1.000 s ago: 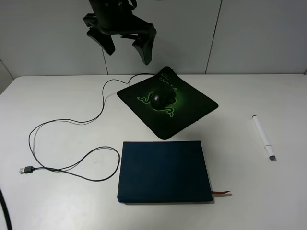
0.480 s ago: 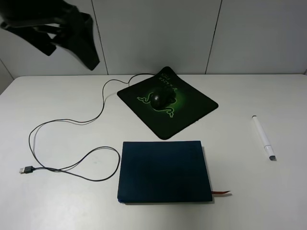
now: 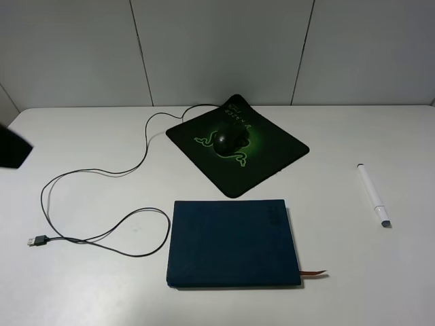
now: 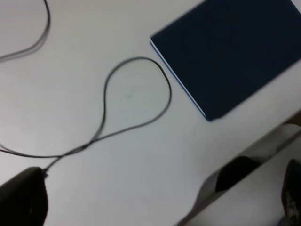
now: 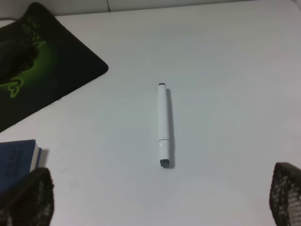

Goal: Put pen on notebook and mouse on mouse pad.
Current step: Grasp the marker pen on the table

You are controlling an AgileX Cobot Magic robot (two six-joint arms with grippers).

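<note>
Pen (image 5: 163, 126): flat on counter (image 5: 225, 56), ahead of right hand (image 5: 155, 197), centred between its wide-spread, empty fingers, untouched. Notebook (image 3: 232, 242) corner sits beside one fingertip. Mouse (image 3: 223, 140) rests on mouse pad (image 3: 272, 146). Left hand (image 4: 157, 200) is wide open, empty, above cable (image 4: 105, 94) loop. Risks: the slim round pen rolls if pinched off-centre or rolls off the cover; a snagged cable drags the mouse.

White table (image 3: 353, 285) before grey panelled wall (image 3: 224, 47).
</note>
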